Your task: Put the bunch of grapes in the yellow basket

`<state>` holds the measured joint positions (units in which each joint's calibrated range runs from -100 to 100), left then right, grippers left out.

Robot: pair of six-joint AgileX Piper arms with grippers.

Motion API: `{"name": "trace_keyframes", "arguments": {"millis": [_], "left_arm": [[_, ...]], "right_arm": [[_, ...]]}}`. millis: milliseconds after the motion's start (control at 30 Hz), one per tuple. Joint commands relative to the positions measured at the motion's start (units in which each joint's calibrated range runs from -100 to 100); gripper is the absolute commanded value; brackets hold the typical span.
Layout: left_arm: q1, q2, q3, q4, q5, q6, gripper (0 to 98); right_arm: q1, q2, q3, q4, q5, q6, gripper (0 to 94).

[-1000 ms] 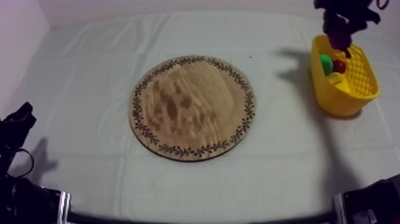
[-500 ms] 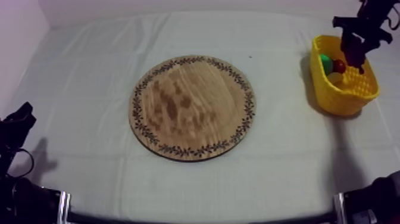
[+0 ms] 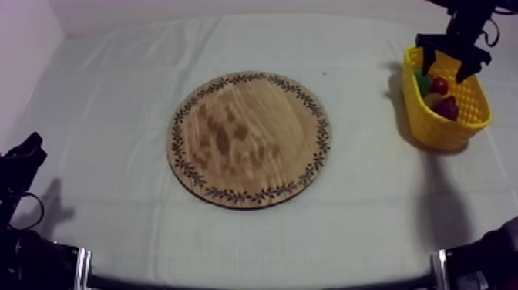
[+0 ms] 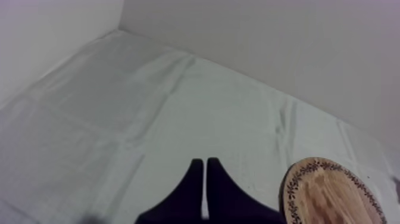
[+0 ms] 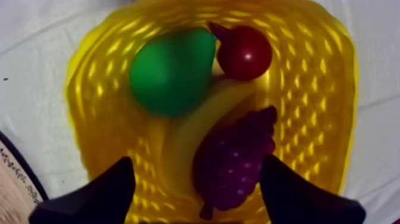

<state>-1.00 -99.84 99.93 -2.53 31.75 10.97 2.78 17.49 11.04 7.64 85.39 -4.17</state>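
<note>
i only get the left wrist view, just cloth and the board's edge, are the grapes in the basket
Observer: Yes, the bunch of grapes lies inside the yellow basket.
Operator: is the right gripper holding them
Observer: No, the right gripper is open over the basket, its fingers spread to either side of the grapes.
Operator: anything else in there
Observer: A green pear, a small red fruit and a banana that is partly under the grapes.
</note>
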Motion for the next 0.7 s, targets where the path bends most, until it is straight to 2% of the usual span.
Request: {"name": "trace_keyframes", "arguments": {"millis": [0, 167, 433, 667], "left_arm": [[0.02, 0.02, -0.04, 0.01, -0.07, 0.0, 0.0], [0.02, 0.02, -0.04, 0.01, -0.07, 0.0, 0.0], [0.02, 0.02, -0.04, 0.01, -0.07, 0.0, 0.0], [0.02, 0.02, -0.04, 0.01, -0.07, 0.0, 0.0]], "right_arm": [[-0.09, -1.82, 0.53, -0.29, -0.49, 0.34, 58.1], [0.72, -8.92, 4.43, -1.04, -4.69, 1.44, 47.7], [2.49, -24.99, 21.02, -1.65, -18.82, 3.6, 36.0], [3.52, -39.77, 37.32, -4.46, -30.47, 7.01, 17.5]]}}
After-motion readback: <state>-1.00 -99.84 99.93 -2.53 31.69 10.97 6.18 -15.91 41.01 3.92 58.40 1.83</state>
